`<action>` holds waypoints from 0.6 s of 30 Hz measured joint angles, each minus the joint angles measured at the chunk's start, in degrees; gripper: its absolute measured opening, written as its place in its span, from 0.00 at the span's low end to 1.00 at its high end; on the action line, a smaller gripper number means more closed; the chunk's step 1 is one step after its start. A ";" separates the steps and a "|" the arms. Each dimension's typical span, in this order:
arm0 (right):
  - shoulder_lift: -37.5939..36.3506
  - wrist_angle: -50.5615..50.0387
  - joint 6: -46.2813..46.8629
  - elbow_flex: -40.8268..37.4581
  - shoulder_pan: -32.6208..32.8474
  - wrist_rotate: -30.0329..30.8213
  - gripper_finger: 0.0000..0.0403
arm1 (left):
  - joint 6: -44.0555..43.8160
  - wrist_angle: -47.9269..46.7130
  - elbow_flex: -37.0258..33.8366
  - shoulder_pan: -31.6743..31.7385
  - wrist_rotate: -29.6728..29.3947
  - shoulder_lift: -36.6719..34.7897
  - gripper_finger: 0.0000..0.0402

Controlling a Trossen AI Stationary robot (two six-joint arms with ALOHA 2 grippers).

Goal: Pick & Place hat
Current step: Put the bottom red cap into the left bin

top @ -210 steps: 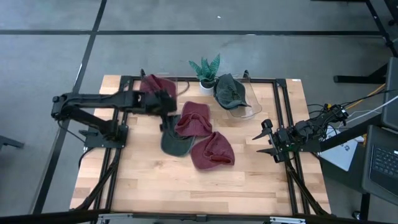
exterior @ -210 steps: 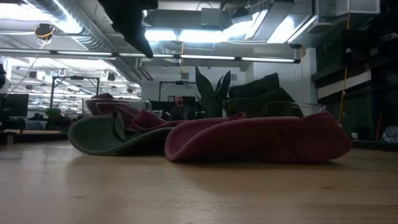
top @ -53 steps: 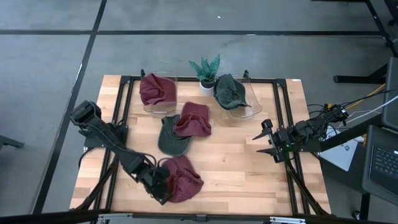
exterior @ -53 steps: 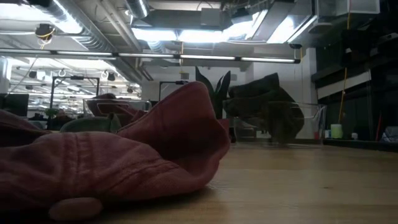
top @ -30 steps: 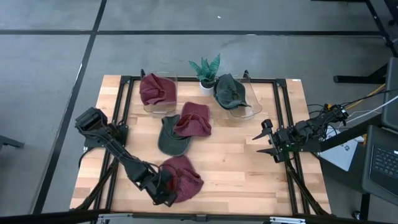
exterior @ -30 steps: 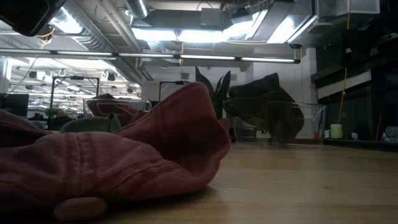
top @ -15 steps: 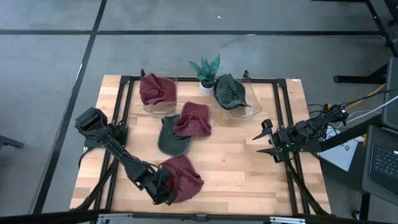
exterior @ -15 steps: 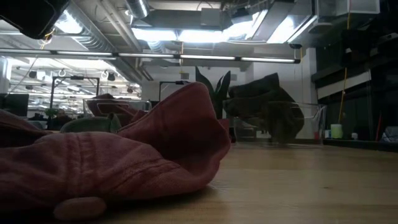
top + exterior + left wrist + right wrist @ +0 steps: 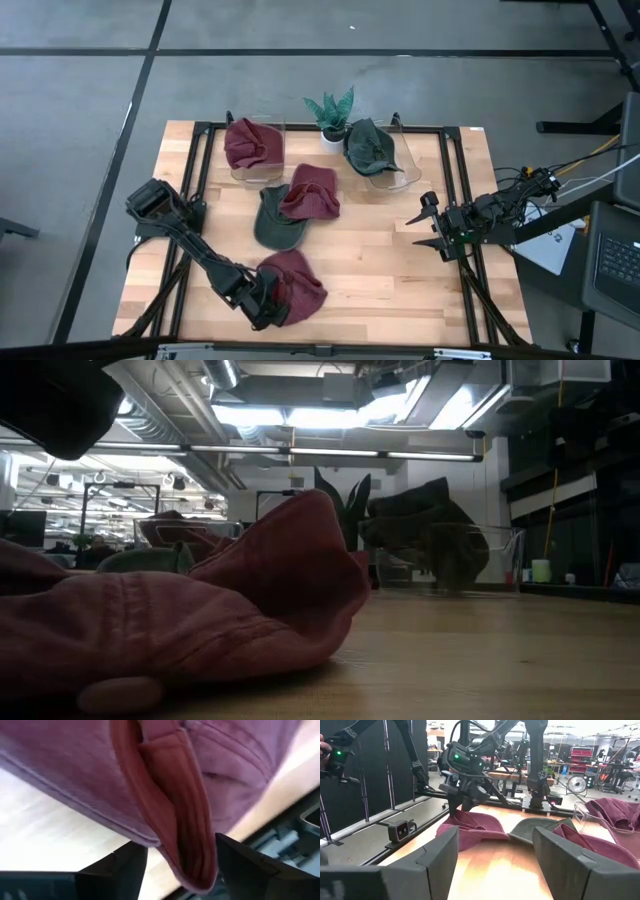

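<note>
Maroon hat [image 9: 298,287] lies crumpled on the wooden table [image 9: 400,270], near edge, left of centre. In the low view it fills the left foreground, one fold raised into a peak [image 9: 200,610]. Left gripper [image 9: 266,300] sits at the hat's left margin, low on the table; in the left wrist view its two dark fingers [image 9: 125,865] are spread, with a fold of the hat's fabric [image 9: 170,815] hanging between them, and no pinch is visible. Hat rests on the table surface.

Farther back, centre of table: a second maroon hat [image 9: 312,192] overlapping a dark green hat [image 9: 275,222]. At the far edge, a clear bin [image 9: 245,170] on the left holds another maroon hat [image 9: 250,142]; a second clear bin [image 9: 395,175] to the right holds a green hat [image 9: 368,146]. Small potted plant [image 9: 330,112] stands between the two bins.

Right gripper [image 9: 432,227] waits at the table's right side, well apart from all hats, fingers spread, holding nothing. Its wrist view looks across the table to the left arm [image 9: 465,770] over the near hat.
</note>
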 joint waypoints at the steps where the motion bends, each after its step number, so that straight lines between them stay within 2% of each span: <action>1: 0.00 0.00 0.00 0.00 0.00 -0.01 0.63 | -0.26 -0.42 0.00 0.04 0.02 0.06 0.52; 6: 0.00 -0.01 0.00 0.00 0.00 0.01 0.63 | 1.10 -0.39 0.00 0.04 0.53 0.04 0.37; 14: 0.00 -0.01 0.00 0.00 -0.01 -0.01 0.63 | 6.73 -0.42 0.00 -0.51 3.13 0.00 0.06; 18: 0.00 -0.01 0.00 0.00 0.00 0.01 0.63 | 11.60 -0.87 0.00 -0.88 3.18 -0.19 0.03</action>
